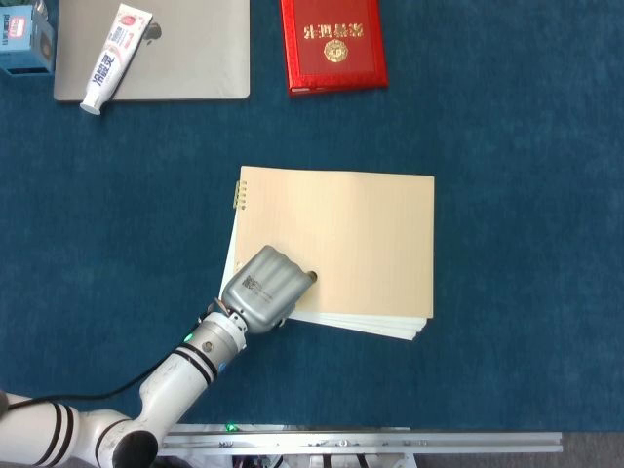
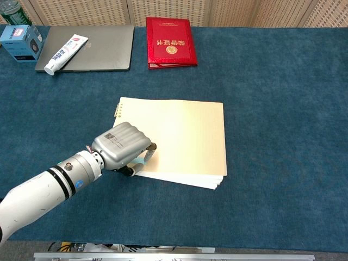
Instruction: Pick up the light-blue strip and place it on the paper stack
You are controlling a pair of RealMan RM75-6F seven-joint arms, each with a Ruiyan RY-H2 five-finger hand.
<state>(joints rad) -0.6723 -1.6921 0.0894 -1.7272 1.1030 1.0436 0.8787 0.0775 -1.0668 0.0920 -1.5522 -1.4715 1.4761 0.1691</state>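
The left hand covered nearly all of the light-blue strip, only a sliver showing under the fingers in the chest view and none in the head view, so the grip itself couldn't be made out. The hand also hid the lower left corner of the paper stack. The blue box and bottle were cut by the frame edges, and print on the toothpaste tube and red booklet was too small to read.
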